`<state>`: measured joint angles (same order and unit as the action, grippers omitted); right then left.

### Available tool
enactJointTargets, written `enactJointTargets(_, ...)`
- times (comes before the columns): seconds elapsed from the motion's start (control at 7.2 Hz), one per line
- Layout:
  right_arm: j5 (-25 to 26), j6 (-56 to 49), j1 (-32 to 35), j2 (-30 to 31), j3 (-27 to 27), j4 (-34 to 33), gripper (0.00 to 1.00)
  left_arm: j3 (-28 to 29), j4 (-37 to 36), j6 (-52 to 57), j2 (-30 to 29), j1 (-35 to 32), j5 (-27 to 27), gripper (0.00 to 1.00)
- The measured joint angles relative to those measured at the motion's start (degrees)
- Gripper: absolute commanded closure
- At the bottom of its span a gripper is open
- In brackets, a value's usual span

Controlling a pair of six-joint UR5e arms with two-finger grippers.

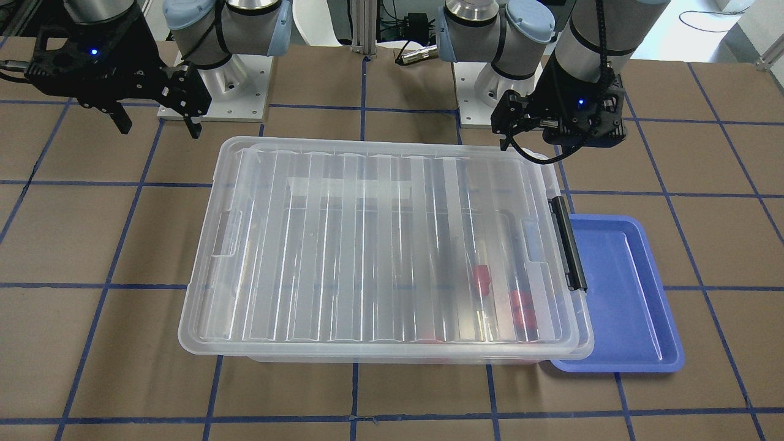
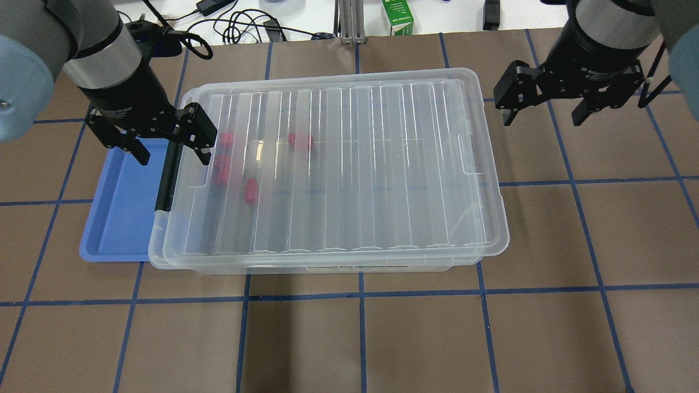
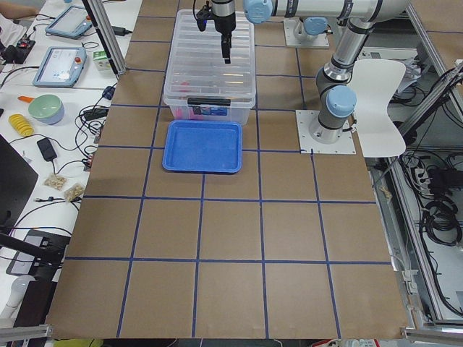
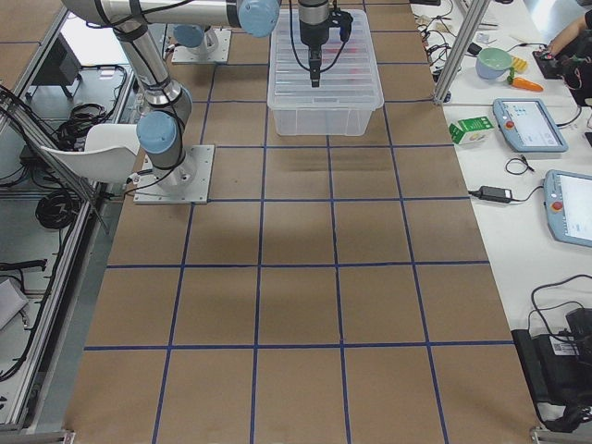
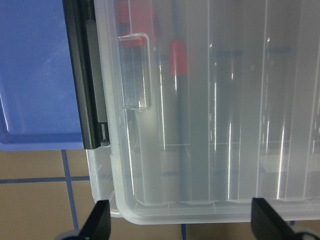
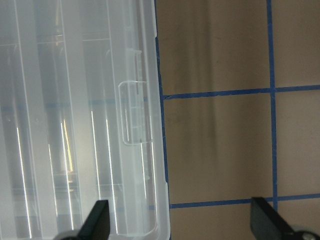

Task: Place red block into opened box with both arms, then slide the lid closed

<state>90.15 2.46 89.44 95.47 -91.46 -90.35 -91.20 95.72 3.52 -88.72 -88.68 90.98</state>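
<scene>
The clear box (image 2: 494, 248) stands mid-table, and its ribbed lid (image 2: 355, 164) lies over it from end to end. Several red blocks (image 2: 300, 141) show blurred through the lid near the black latch (image 2: 165, 174) end; the left wrist view shows one of these red blocks (image 5: 178, 57) beside the latch (image 5: 90, 100). Over that latch end hangs my left gripper (image 2: 170, 150), open and holding nothing. My right gripper (image 2: 541, 112) is open too, hovering over bare table just past the box's far right corner. The right wrist view shows the lid's edge (image 6: 145, 125) beneath it.
A blue tray (image 2: 123, 213) lies against the box's latch end, partly under my left gripper. Brown table with blue grid tape surrounds the box. Cables and a green carton (image 2: 397, 17) sit beyond the table's far edge.
</scene>
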Motion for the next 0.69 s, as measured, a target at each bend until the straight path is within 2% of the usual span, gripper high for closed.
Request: enactJointTargets(0.69,-0.7,0.2,1.4,-0.5,0.6,-0.2,0.0,0.1,0.0,0.0,0.0,0.0,0.1,0.0)
